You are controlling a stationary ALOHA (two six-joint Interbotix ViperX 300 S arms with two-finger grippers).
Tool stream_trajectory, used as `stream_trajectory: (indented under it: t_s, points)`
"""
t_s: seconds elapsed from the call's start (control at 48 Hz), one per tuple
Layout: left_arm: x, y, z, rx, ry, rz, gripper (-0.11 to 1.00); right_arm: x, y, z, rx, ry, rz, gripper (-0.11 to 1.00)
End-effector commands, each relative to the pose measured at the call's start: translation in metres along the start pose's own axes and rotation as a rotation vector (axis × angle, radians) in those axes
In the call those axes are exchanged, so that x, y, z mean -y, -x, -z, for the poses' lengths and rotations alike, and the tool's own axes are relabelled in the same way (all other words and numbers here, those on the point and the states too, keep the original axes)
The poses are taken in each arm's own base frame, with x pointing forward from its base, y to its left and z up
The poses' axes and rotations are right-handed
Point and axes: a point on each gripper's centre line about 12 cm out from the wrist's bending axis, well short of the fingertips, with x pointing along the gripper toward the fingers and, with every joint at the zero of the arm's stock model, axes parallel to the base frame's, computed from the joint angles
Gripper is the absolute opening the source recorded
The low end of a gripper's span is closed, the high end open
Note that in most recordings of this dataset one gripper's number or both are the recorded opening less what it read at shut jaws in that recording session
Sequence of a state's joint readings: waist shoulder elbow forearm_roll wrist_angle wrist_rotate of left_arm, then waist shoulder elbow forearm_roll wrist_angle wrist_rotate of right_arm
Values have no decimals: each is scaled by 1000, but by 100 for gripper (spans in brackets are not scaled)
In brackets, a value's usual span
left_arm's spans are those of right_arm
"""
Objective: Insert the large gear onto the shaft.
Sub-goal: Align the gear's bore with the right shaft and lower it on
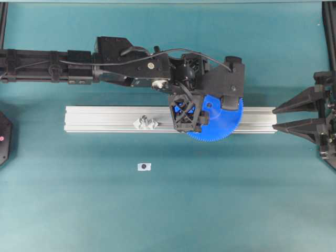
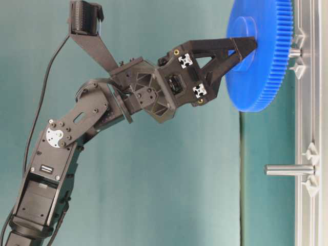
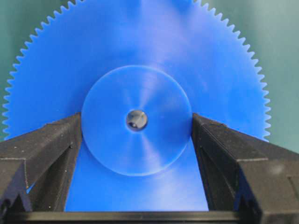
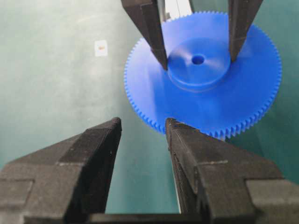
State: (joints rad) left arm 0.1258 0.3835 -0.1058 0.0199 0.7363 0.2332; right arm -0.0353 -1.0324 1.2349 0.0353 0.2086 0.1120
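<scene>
Left wrist view: left fingers [image 3: 56,154] clamp the raised hub of the big bright-blue toothed plastic gear [image 3: 140,70], held over the thin silvery shaft [image 2: 294,52] on the aluminium rail [image 1: 105,119]. Right fingers [image 4: 100,163] parted, empty, at the rail's right end.

Lighting is pretty even and bright, coming from above, so the shadows on the teal bench [image 1: 79,210] stay soft and faint. The aluminium rail [image 1: 105,113] glares a bit. On the left wrist view the large gear [image 3: 140,56] looks soft and slightly washed out, and the near black fingers [image 4: 93,158] on the right wrist view are blurry.
</scene>
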Motion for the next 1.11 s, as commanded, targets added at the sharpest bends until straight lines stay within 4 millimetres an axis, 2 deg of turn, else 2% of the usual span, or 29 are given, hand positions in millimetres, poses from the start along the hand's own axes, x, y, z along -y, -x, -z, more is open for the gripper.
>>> stream_trajectory:
  t_s: [0.0,0.396,0.834,1.084]
  points:
    - [-4,6,2,-3,14,-6,81,-1,0,-6,19,-12,-4,49]
    - [-1,1,18,-58,17,7,81,-1,0,-6,20,-10,-4,49]
    - [-20,1,19,-53,49,-14,81,-1,0,-6,29,-12,-5,49]
    - [-21,-3,17,-34,58,-19,81,-1,0,-7,30,-12,-6,49]
